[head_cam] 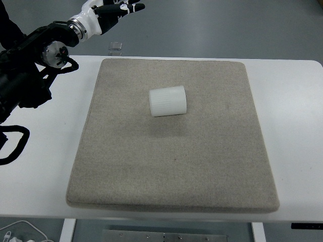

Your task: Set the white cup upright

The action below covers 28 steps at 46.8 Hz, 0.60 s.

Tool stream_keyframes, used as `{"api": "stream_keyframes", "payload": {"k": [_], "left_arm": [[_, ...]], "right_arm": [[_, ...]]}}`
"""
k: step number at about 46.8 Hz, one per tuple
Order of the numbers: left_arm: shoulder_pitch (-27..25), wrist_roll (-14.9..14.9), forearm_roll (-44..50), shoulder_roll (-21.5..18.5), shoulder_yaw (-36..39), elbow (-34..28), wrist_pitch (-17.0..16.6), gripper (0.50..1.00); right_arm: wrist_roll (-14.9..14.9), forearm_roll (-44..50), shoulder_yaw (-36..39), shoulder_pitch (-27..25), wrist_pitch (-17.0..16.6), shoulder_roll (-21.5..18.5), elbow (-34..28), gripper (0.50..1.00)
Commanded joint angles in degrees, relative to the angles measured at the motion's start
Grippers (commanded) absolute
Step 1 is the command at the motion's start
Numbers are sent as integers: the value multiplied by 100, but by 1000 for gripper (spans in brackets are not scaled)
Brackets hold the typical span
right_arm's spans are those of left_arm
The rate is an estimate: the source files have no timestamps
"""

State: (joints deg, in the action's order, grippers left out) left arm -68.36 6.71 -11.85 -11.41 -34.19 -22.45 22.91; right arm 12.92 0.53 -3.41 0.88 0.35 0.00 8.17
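Note:
A white ribbed cup (168, 101) lies on its side near the middle of a grey felt mat (171, 166), its axis running left to right. My left hand (112, 10) hovers high at the top left, beyond the mat's far left corner, fingers spread and holding nothing. It is well away from the cup, up and to the left. The black left arm (30, 65) reaches in from the left edge. No right arm shows.
The mat covers most of the white table (292, 126). A small clear object (116, 46) sits on the floor side just past the table's far edge. A black cable loop (12, 146) lies at the left edge.

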Motion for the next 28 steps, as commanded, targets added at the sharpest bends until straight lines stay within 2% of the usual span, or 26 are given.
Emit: {"api": "stream_keyframes", "payload": {"k": [1,9,14,28], "left_arm": [[15,5,25,-72,-9,-31,126,996],[-20,-38,-213,-72,9,-294,3,996],[6,-65,-265,-151,17,-532,82,999],[-248,-179,-968,-862,940,-1542,74,994]], "right_arm": [[0,0,7,0,0,0,0,930],[0,0,-2,0,0,0,0,930],[0,0,-2,0,0,0,0,930],[0,0,-2,0,0,0,-9,930]]}}
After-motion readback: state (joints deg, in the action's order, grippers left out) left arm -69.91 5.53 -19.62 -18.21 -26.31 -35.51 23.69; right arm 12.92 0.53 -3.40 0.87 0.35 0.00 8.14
